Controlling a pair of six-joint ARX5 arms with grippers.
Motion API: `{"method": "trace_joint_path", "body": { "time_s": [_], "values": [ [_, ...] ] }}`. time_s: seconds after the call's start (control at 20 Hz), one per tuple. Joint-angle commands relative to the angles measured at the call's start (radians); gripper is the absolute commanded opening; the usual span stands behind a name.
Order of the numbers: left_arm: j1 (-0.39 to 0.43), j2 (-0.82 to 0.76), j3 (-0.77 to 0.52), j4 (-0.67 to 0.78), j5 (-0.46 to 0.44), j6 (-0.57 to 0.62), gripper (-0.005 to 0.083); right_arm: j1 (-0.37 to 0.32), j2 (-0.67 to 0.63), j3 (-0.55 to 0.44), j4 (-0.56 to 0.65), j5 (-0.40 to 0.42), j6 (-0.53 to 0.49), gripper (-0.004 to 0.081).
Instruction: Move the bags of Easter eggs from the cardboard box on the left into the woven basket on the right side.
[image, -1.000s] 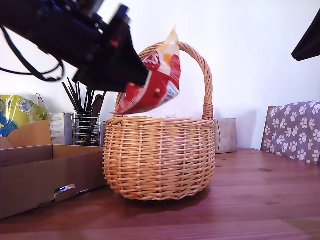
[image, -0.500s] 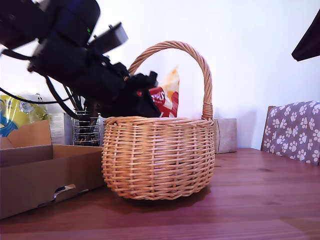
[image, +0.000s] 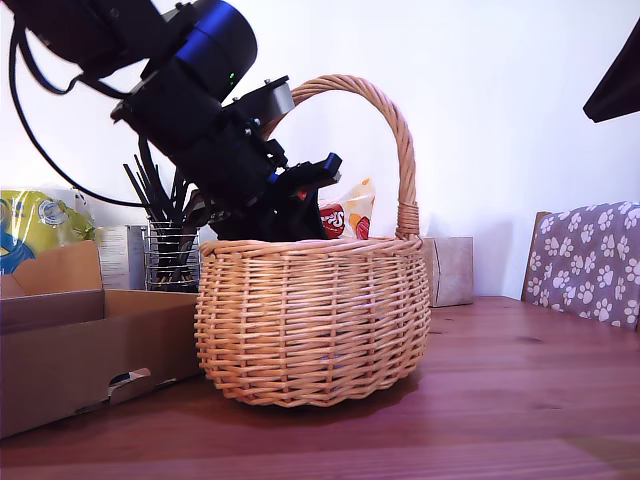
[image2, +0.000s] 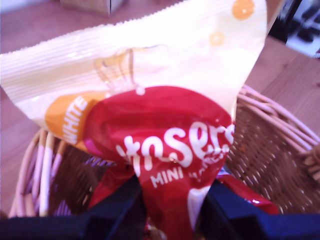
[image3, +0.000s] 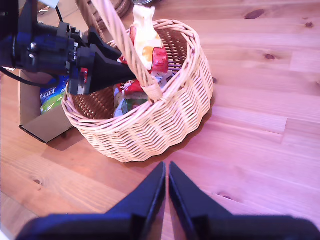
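Note:
The woven basket (image: 310, 320) stands mid-table on the wood. My first gripper (image: 310, 205) reaches over its braided rim from the exterior view's left, shut on a yellow-and-red bag of Easter eggs (image2: 165, 135). The bag's top (image: 350, 212) pokes above the rim under the arched handle. Other bags (image3: 127, 95) lie inside the basket (image3: 150, 125). The cardboard box (image: 70, 350) sits at the exterior view's left, with a blue-green bag (image3: 50, 92) showing in it. My second gripper (image3: 166, 167) hangs high over the bare table beside the basket, shut with nothing in it.
Behind the box lies a large yellow-green bag (image: 30, 225). A wire holder of black utensils (image: 170, 250) and a small brown box (image: 452, 270) stand behind the basket. A paw-print cushion (image: 590, 260) is at the exterior view's right, with a dark shape (image: 618, 70) above it.
My first gripper has come down from above the handle into the basket with the bag. The basket has been nudged slightly toward the exterior view's left.

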Motion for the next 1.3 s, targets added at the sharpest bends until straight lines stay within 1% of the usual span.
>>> {"method": "trace_joint_path", "body": {
  "time_s": [0.0, 0.05, 0.1, 0.2, 0.25, 0.35, 0.55, 0.8, 1.05, 1.15, 1.25],
  "values": [
    [-0.001, 0.037, -0.017, -0.025, 0.001, -0.006, 0.0208, 0.004, -0.001, 0.014, 0.003, -0.005, -0.003, -0.0012],
    [-0.001, 0.037, -0.016, -0.021, 0.001, -0.006, 0.0247, 0.004, -0.001, 0.014, 0.003, -0.005, -0.003, -0.0012],
    [-0.001, 0.037, -0.009, -0.023, 0.002, -0.006, 0.0319, 0.005, -0.001, 0.014, 0.003, -0.005, -0.003, -0.0012],
    [-0.001, 0.037, 0.009, -0.024, 0.027, -0.006, 0.0516, 0.005, -0.001, 0.014, -0.004, -0.005, -0.003, -0.0012],
    [-0.001, 0.035, 0.021, -0.032, 0.048, -0.006, 0.0569, 0.005, -0.001, 0.014, -0.008, -0.005, -0.003, -0.0012],
    [-0.001, 0.022, 0.058, -0.077, 0.074, -0.007, 0.0569, 0.005, -0.001, 0.014, -0.011, -0.005, -0.003, -0.0012],
    [-0.003, -0.045, 0.085, -0.157, 0.076, -0.008, 0.0564, 0.005, -0.001, 0.014, -0.01, -0.005, -0.004, -0.0012],
    [-0.003, -0.159, 0.085, -0.325, 0.079, -0.005, 0.0498, 0.005, -0.001, 0.014, -0.009, -0.005, -0.011, -0.0012],
    [-0.003, -0.271, 0.084, -0.48, 0.072, 0.018, 0.0393, 0.004, -0.001, 0.014, -0.01, -0.005, -0.011, -0.0012],
    [-0.003, -0.298, 0.078, -0.508, 0.071, 0.036, 0.0369, 0.004, -0.001, 0.014, -0.008, -0.005, -0.011, -0.0012],
    [-0.003, -0.33, 0.059, -0.512, 0.071, 0.048, 0.0369, 0.004, -0.001, 0.014, -0.007, -0.005, -0.011, -0.0012]
  ]
}}
